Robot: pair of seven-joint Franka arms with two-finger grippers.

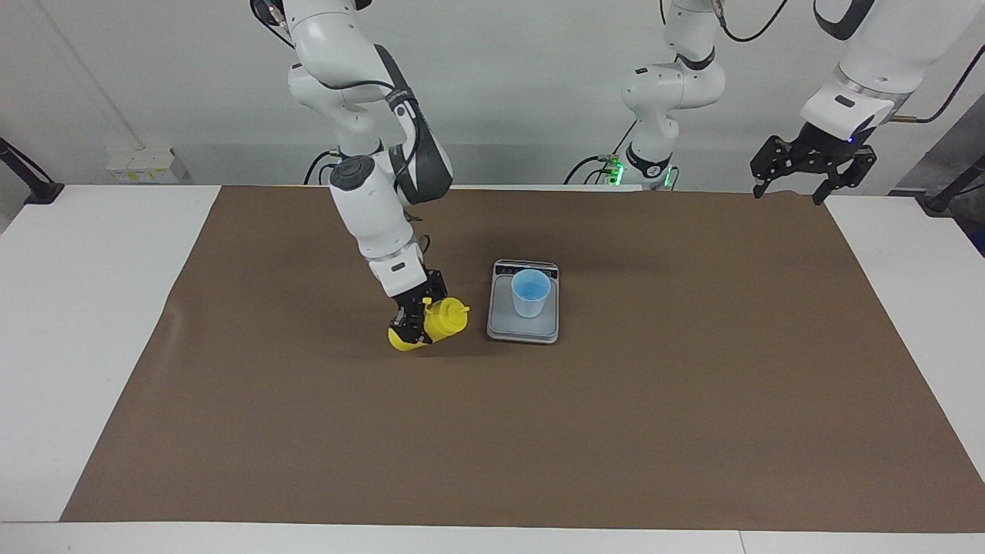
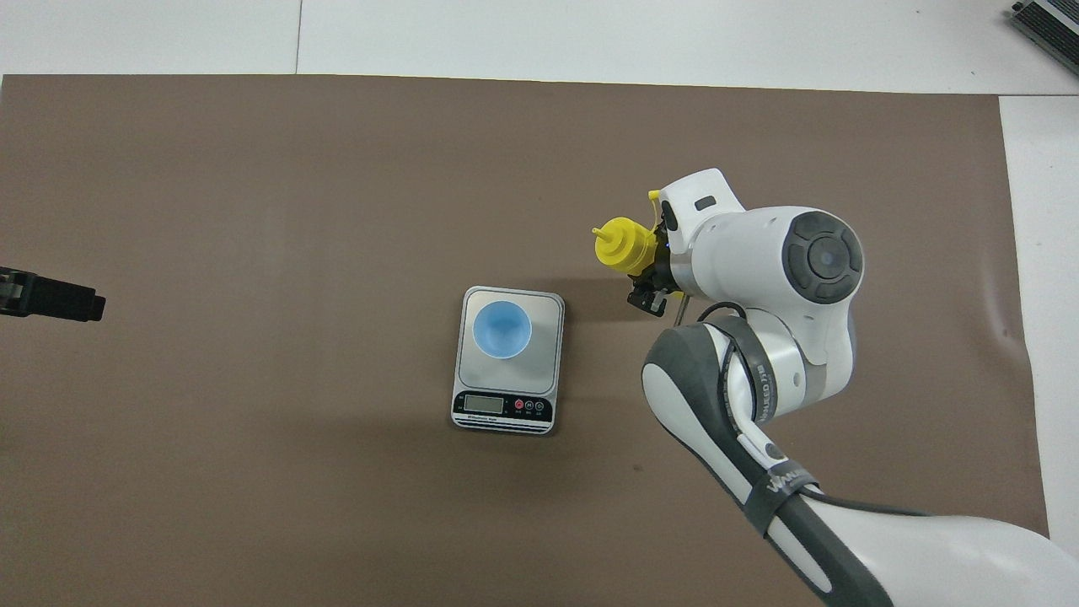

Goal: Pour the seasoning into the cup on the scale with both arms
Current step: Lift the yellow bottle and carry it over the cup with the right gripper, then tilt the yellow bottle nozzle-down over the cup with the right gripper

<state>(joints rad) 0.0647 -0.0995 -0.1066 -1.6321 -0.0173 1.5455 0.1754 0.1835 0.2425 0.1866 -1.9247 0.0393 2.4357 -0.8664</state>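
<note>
My right gripper (image 1: 415, 322) is shut on the yellow seasoning bottle (image 1: 440, 323), which lies tilted low over the mat with its nozzle pointing toward the scale (image 1: 502, 327). In the overhead view the bottle (image 2: 622, 245) pokes out from under the right gripper (image 2: 653, 274), beside the scale (image 2: 550, 308) toward the right arm's end. The light blue cup (image 1: 531, 293) stands upright on the scale's plate, also seen as the cup (image 2: 501, 329) from above. My left gripper (image 1: 789, 192) hangs open and raised at the left arm's end; only the tip of the left gripper (image 2: 52, 299) shows from above.
A brown mat (image 1: 616, 431) covers most of the white table (image 1: 85, 308). The scale's display strip (image 2: 503, 407) faces the robots. A grey box (image 2: 1045, 24) sits at a corner farthest from the robots.
</note>
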